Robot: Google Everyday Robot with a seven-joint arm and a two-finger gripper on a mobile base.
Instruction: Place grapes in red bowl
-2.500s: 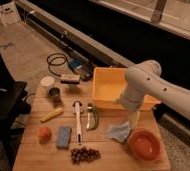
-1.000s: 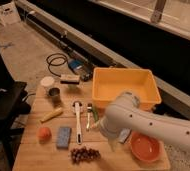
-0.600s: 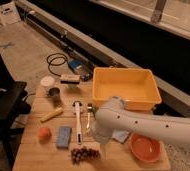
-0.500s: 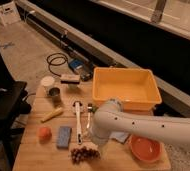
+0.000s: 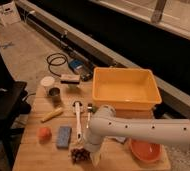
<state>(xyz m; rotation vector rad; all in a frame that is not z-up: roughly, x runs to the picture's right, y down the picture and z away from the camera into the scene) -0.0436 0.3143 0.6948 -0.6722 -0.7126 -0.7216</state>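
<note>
We see the gripper on its smooth white arm, claw spread wide, close over the grapes, a knobbly dark purple-brown cluster on the pale wooden table, left of the round, thick-rimmed red bowl.

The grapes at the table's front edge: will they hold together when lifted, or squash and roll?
The grapes look like a small clustered bunch, so they would probably sag rather than lift stiffly. The berries are round; any that break off would likely roll on the flat table. The end effector, right beside them, probably needs a gentle squeeze.
</note>
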